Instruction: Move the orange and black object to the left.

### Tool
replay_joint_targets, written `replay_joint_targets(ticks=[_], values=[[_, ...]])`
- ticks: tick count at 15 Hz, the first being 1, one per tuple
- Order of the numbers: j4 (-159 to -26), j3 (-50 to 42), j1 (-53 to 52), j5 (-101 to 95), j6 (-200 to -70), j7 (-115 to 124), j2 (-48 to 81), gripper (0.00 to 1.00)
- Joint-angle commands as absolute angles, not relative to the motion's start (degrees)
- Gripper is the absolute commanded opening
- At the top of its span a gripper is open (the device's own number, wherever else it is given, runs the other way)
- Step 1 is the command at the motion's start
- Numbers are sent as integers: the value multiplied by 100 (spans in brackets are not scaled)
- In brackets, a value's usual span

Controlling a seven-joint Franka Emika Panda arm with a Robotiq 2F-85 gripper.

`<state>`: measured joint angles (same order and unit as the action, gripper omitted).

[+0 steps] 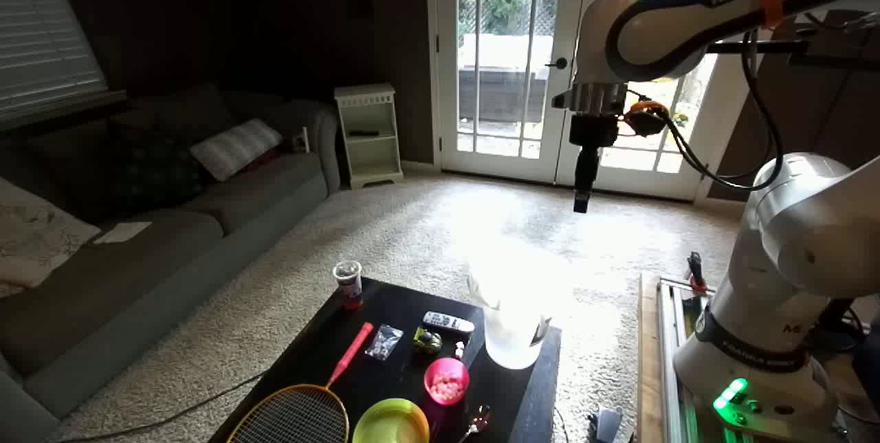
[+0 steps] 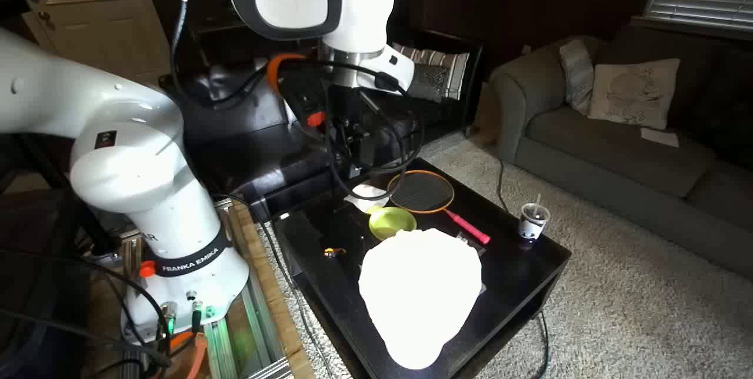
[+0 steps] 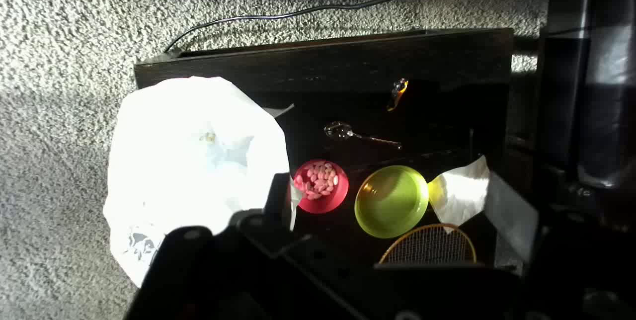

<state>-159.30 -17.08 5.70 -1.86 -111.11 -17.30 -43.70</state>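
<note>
- Base (image 2: 217, 285): stands beside the worktop (image 2: 506, 285); a strip of carpet (image 3: 109, 17) carrying a cord (image 3: 323, 7) parts the two.
- Fingers (image 1: 581, 202): hang well above the worktop, released; the wrist view shows them parted wide.
- Orange object (image 3: 397, 92): lies on the worktop near the edge that faces the base. A narrow band of surface runs between it and that edge; a broader one opens toward the end by the black seat (image 2: 270, 173). Its dark parts are hard to tell from the worktop.
- Spoon (image 3: 342, 131): clear, farther in, near the orange object but apart from it; its round head points toward the bag.
- Bag (image 2: 420, 291): white and tall, takes up much of the opposite end; glare hides its details.
- Pink bowl (image 3: 324, 204): just beside the bag, with pink pieces (image 3: 320, 179) inside.
- Green bowl (image 3: 392, 210): next along, a gap of worktop between it and the pink one; a white paper (image 3: 462, 191) lies just beside it, toward the seat.
- Remote (image 1: 448, 322): just beside the bag, with a green item (image 1: 427, 340) close against it.
- Racket (image 2: 422, 190): lies along the far side, head near the green bowl, pink handle toward the cup. Whether rim and bowl touch, I cannot tell.
- Packet (image 1: 383, 342): between that handle and the green item.
- Cup (image 1: 349, 286): upright at the far corner, close to two edges.
- Couch (image 1: 268, 219): well apart beyond the far edge, carpet between.
</note>
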Motion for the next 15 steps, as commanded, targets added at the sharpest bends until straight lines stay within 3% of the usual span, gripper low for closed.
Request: replay_joint_targets(ticks=[1, 7, 15], values=[[-15929, -1628, 653, -127, -11103, -1783, -4340, 100], [-15935, -1626, 654, -126, -11103, -1783, -4302, 100], [-15917, -594, -823, 480, -11791, -1863, -3535, 100]])
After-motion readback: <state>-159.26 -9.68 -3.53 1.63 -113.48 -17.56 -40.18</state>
